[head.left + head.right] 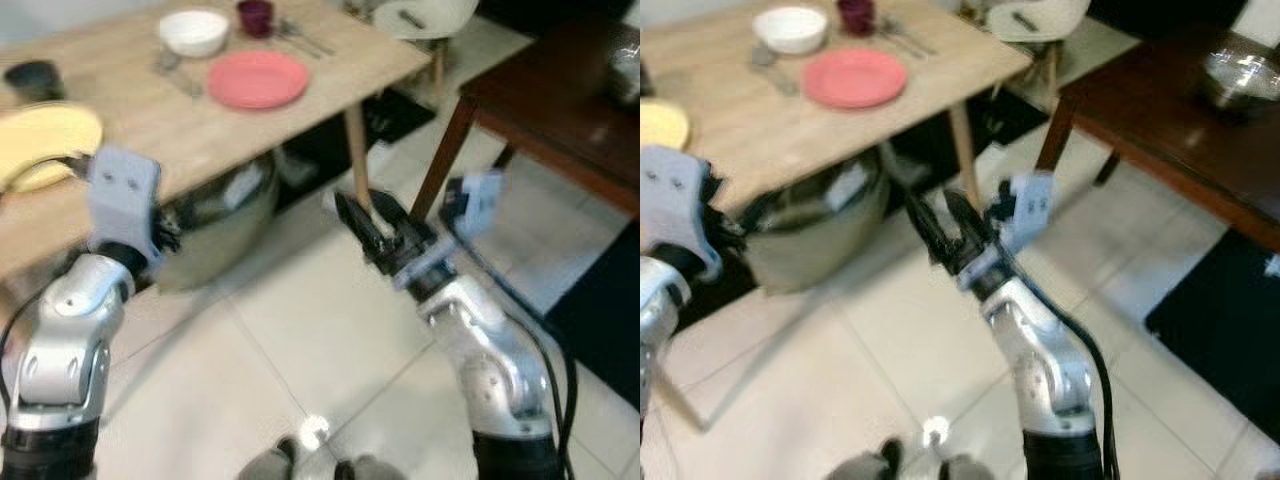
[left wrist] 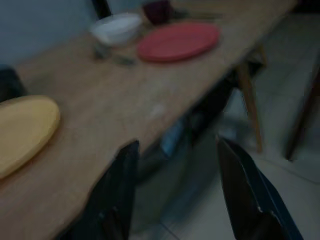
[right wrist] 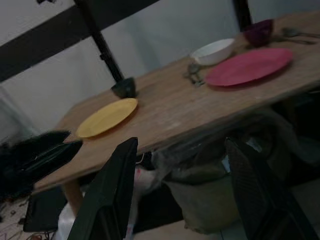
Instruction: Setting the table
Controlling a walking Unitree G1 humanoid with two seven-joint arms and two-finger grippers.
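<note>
A light wooden dining table (image 1: 200, 120) fills the upper left of the left eye view, its far corner leg (image 1: 357, 160) standing on pale floor tiles (image 1: 300, 330). On it, toward the top centre, lies a round salmon-pink plate (image 1: 258, 79), flat and bare. Just behind it to the left sits a white bowl (image 1: 194, 32), and to its right a small dark maroon cup (image 1: 255, 16). Some cutlery (image 1: 300, 38) lies beside the cup near the table's far edge, and another blurred piece (image 1: 175, 68) lies between bowl and plate. At the left edge of the frame a yellow plate (image 1: 40, 140) rests on the table, with a small dark cup (image 1: 33, 78) behind it.

The left gripper (image 2: 175, 195) hangs at the table's near edge, close to the yellow plate, its two black fingers spread wide with nothing between them. The right gripper (image 3: 180, 195) is held out over the floor in the centre of the frame, in front of the table leg, fingers likewise well apart and empty.

Under the table sits a bulging greyish bag (image 1: 215, 230). In the upper right stands a dark brown wooden table (image 1: 1180, 120) with a metal bowl (image 1: 1240, 75) on it.
</note>
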